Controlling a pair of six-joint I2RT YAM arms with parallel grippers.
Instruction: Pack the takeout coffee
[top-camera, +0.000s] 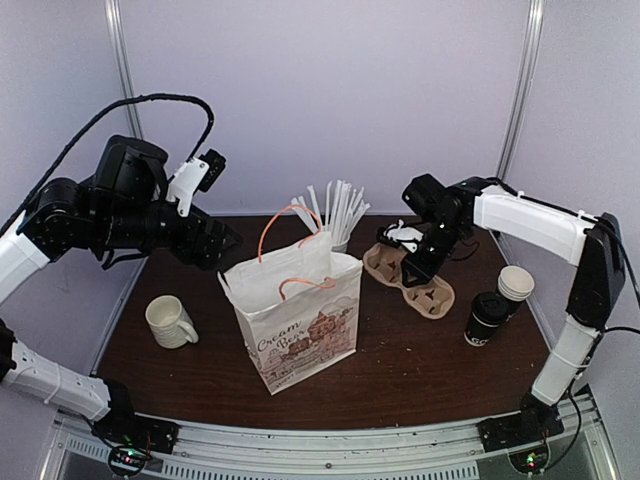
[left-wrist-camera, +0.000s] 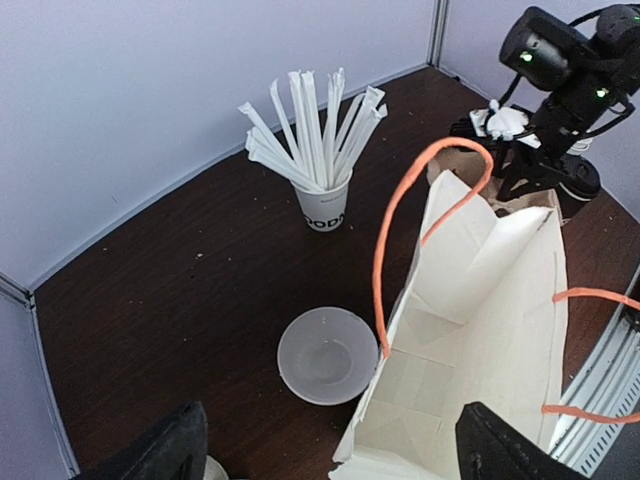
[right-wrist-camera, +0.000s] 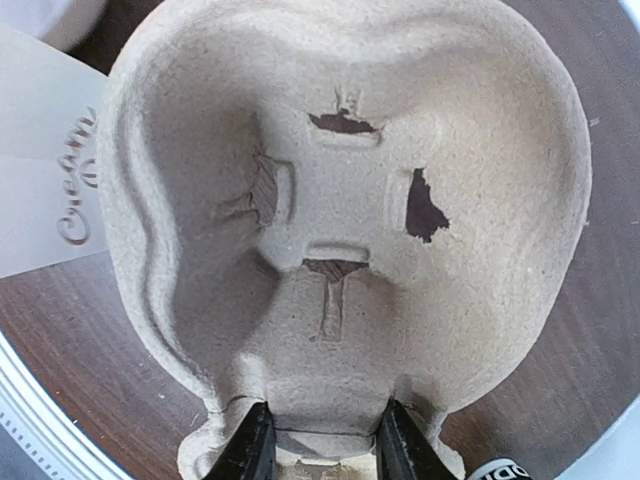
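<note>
Left of the bag (top-camera: 300, 310) our left claw (left-wrist-camera: 335, 445) hovers high, wide open. Right of it our right claw (right-wrist-camera: 325, 445) points down astride the cup carrier's (right-wrist-camera: 340, 200) middle bridge; whether it is clamped we cannot tell. The takeout coffee (top-camera: 486, 320) stands farther right.

Pulp cup carrier (right-wrist-camera: 340, 200) seen from above, one well filling view, slits torn in floor. Fingertips of right gripper (right-wrist-camera: 327, 452) set astride carrier's middle bridge; grip not confirmed. Lettered paper bag (right-wrist-camera: 40, 170) at left.
</note>
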